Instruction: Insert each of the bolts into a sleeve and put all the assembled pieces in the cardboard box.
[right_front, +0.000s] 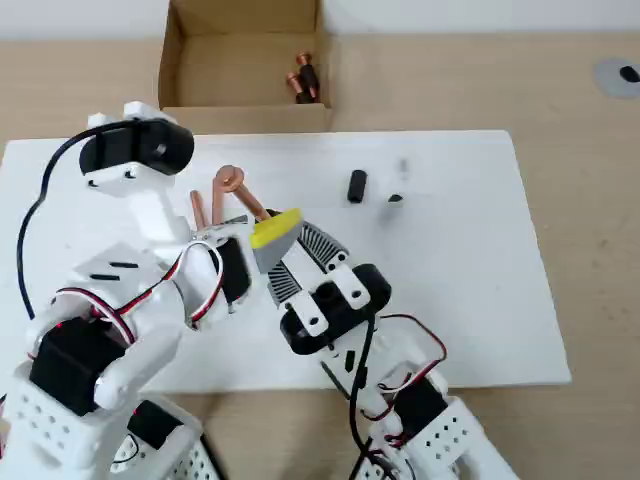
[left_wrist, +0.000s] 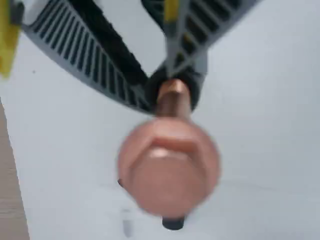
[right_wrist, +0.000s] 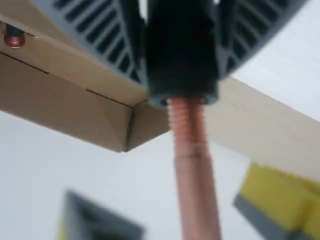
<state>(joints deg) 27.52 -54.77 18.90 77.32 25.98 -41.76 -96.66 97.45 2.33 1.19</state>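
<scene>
Step in hand: mating a bolt with a sleeve in mid-air over the white board (right_front: 470, 300). The right gripper (right_wrist: 182, 75) is clamped on a black sleeve (right_wrist: 181, 45), and the copper bolt (left_wrist: 169, 165) has its threaded end just inside the sleeve's mouth, with most of the shank outside. The left gripper (right_front: 225, 232) sits at the bolt's head end; I cannot tell whether its jaws grip the bolt or not. Judgement: the next move calls for pushing or turning the bolt home along the sleeve's axis, then carrying the pair to the cardboard box (right_front: 245, 118), where assembled pieces (right_front: 303, 78) already lie in the right corner. A spare sleeve (right_front: 357, 186) stands on the board, well apart from both arms. Beside the left gripper are what look like more loose bolts (right_front: 198, 208), partly hidden. The board rests on a wooden table (right_front: 590, 200), with the box just beyond its far edge and a grey disc (right_front: 618, 75) off to the right.
</scene>
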